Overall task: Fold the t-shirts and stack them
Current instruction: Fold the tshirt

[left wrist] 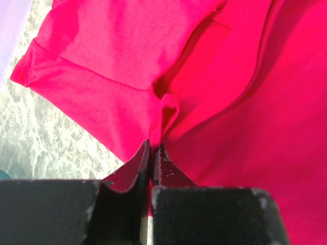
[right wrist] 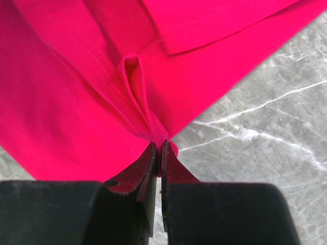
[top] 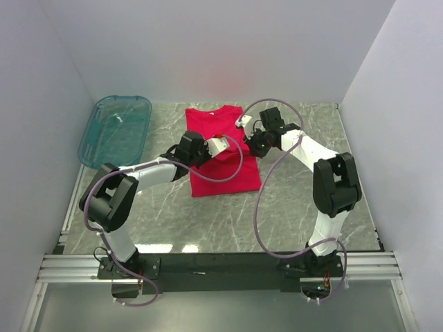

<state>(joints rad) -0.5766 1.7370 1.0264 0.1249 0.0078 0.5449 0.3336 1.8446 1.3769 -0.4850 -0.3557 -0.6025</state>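
Note:
One bright red t-shirt [top: 220,173] lies on the marble table, partly folded. My left gripper [top: 220,144] is over its middle left and is shut on a pinch of red cloth [left wrist: 162,109], which puckers up just ahead of the fingertips. My right gripper [top: 250,144] is at the shirt's right edge and is shut on a fold of the same cloth [right wrist: 134,81], with the table showing to its right. The two grippers are close together over the shirt. The neck label is hidden.
A see-through teal plastic tub [top: 115,129] lies at the table's far left. Grey marble tabletop [top: 304,200] surrounds the shirt. White walls close in the back and both sides. Pale cables loop from both arms over the shirt and table.

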